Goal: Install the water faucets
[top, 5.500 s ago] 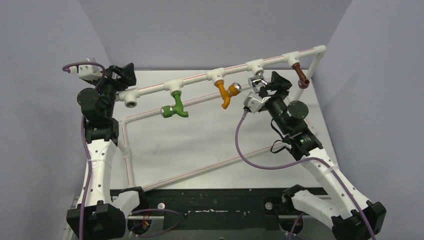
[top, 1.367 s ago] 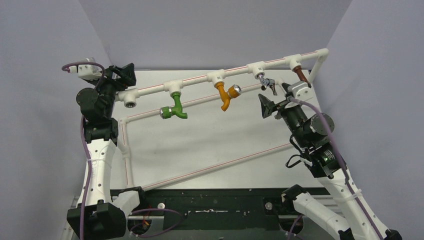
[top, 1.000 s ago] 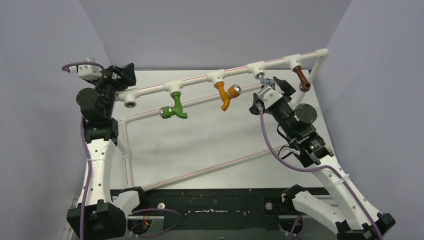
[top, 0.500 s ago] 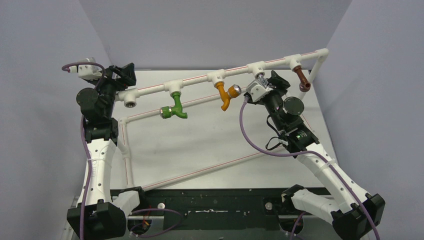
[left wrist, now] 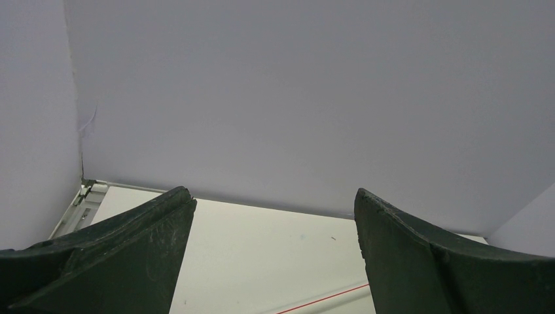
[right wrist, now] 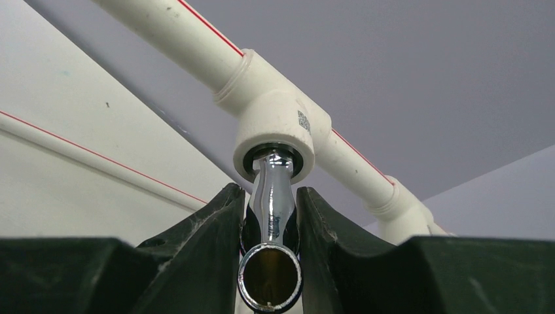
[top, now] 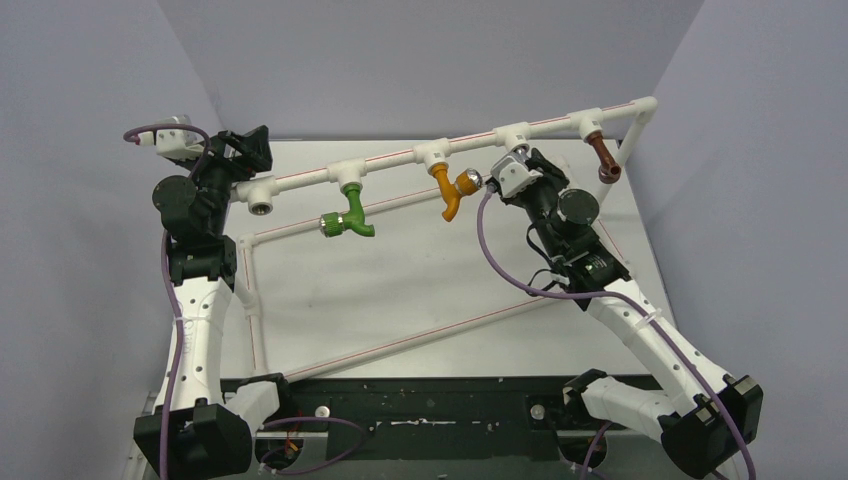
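The chrome faucet [right wrist: 271, 216] hangs from a white tee fitting [right wrist: 275, 134] on the raised white pipe [top: 400, 160]. Its round spout mouth faces the right wrist camera. My right gripper [right wrist: 269, 209] is shut on the chrome faucet, one finger on each side of its body. In the top view my right gripper [top: 524, 168] sits under that tee [top: 515, 133] and hides the chrome faucet. My left gripper [left wrist: 273, 203] is open and empty. In the top view it [top: 252, 150] is at the pipe's left end, above an open socket [top: 261, 208].
A green tap [top: 348, 218], an orange tap [top: 452, 190] and a brown tap [top: 601, 156] hang from other tees on the pipe. Lower white pipes [top: 420, 335] with red stripes lie across the table. Purple cables [top: 510, 285] loop from the wrists. Grey walls close three sides.
My right gripper swung away to the right of the chrome faucet, then came back left and closed on it under the tee. The left arm has not moved.
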`<action>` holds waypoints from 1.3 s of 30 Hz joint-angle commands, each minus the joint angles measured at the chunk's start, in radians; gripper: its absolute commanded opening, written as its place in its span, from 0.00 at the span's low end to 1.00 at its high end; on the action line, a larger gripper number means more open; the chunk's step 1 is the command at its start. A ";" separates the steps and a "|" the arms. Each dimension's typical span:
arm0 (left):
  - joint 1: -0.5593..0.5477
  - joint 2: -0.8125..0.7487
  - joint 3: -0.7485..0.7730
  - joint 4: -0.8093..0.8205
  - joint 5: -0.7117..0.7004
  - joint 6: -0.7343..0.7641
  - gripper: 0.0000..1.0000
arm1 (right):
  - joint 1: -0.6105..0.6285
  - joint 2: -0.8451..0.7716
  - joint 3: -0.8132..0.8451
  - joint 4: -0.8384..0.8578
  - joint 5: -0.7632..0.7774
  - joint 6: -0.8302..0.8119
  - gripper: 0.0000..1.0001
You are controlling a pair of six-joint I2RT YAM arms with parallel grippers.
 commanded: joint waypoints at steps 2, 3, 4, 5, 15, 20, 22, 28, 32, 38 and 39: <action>0.014 0.101 -0.100 -0.263 0.020 -0.009 0.90 | 0.006 -0.020 0.067 0.091 0.005 0.303 0.00; 0.015 0.099 -0.101 -0.263 0.020 -0.009 0.90 | 0.005 -0.023 0.068 0.098 0.002 0.394 0.00; 0.014 0.099 -0.100 -0.263 0.021 -0.009 0.90 | 0.005 -0.024 0.070 0.105 0.004 0.466 0.00; 0.015 0.100 -0.100 -0.263 0.022 -0.009 0.90 | 0.004 -0.023 0.077 0.104 0.005 0.538 0.00; 0.015 0.099 -0.101 -0.261 0.025 -0.011 0.90 | -0.004 -0.029 0.104 0.109 0.047 1.258 0.00; 0.014 0.097 -0.101 -0.260 0.026 -0.012 0.90 | -0.010 -0.058 0.040 0.181 0.109 1.591 0.00; 0.015 0.098 -0.102 -0.259 0.028 -0.012 0.90 | -0.014 -0.069 0.022 0.203 0.130 1.708 0.00; 0.014 0.097 -0.102 -0.258 0.032 -0.014 0.90 | -0.020 -0.088 0.000 0.217 0.185 2.079 0.00; 0.014 0.100 -0.102 -0.257 0.034 -0.017 0.90 | -0.019 -0.084 0.001 0.216 0.201 2.258 0.00; 0.015 0.101 -0.103 -0.256 0.035 -0.019 0.90 | -0.024 -0.081 0.024 0.167 0.238 2.462 0.00; 0.014 0.101 -0.103 -0.256 0.035 -0.018 0.90 | -0.023 -0.083 0.036 0.140 0.243 2.485 0.00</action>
